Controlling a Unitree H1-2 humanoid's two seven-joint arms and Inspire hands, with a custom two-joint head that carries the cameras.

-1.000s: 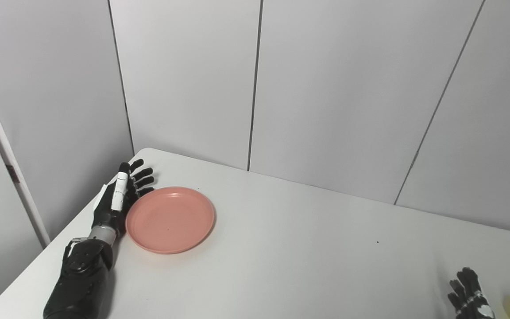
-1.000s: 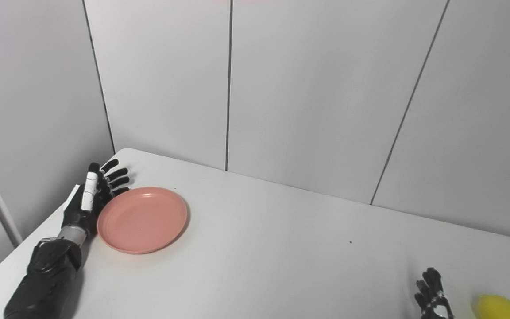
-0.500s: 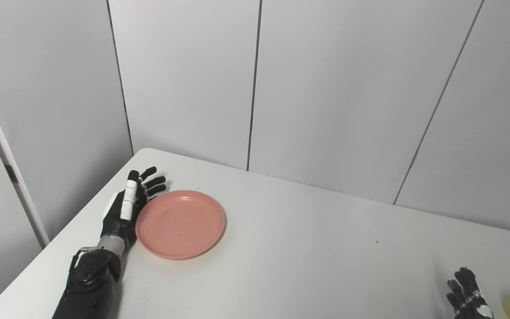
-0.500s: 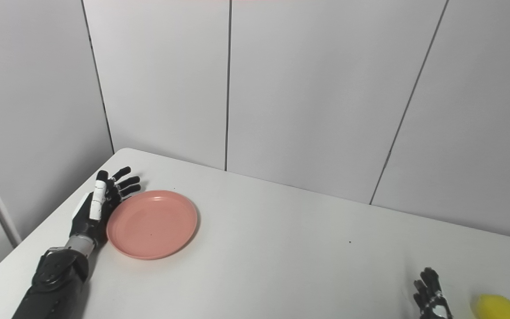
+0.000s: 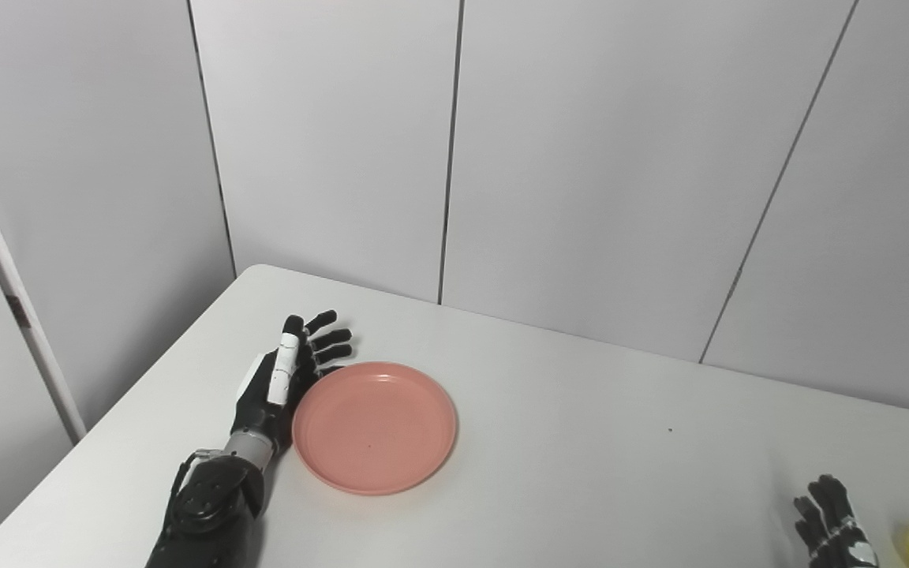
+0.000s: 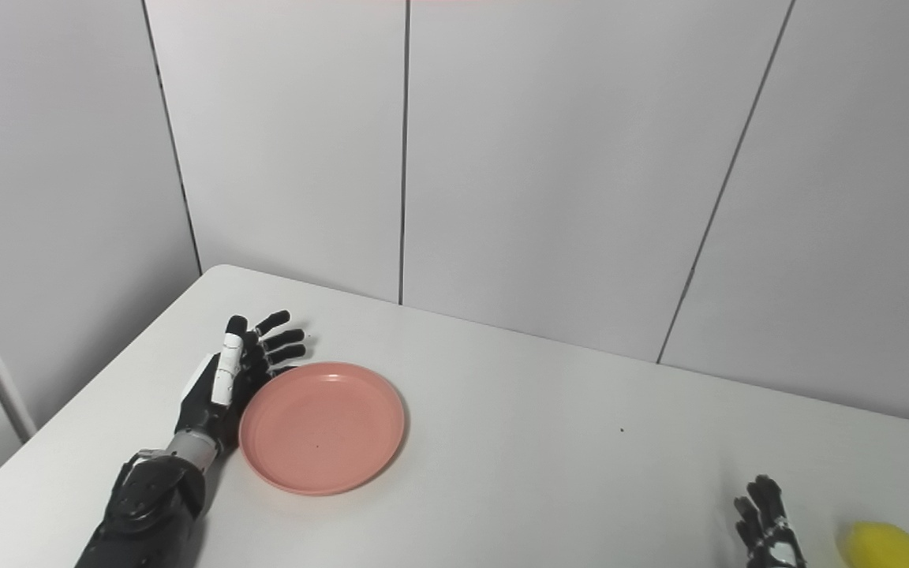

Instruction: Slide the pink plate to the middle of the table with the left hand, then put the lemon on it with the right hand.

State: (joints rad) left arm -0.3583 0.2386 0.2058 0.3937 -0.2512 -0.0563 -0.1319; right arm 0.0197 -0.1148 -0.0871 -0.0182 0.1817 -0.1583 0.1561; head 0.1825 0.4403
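one pink plate point(image 5: 374, 426) flat, left-center of table point(image 5: 581, 442) | left hand point(image 5: 285, 379) fingers spread, flat against its left rim, holding nothing | one lemon point(image 6: 884, 546) near right corner, long axis unclear | right hand point(image 6: 766, 528) beside it, cropped, can't tell

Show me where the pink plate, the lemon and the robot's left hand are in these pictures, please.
pink plate point(image 5: 374, 427): left eye view, on the flat middle of the dish.
lemon point(image 6: 884, 544): right eye view, on its yellow skin, at the bottom right corner.
left hand point(image 5: 277, 386): left eye view, on the palm beside the plate's rim.
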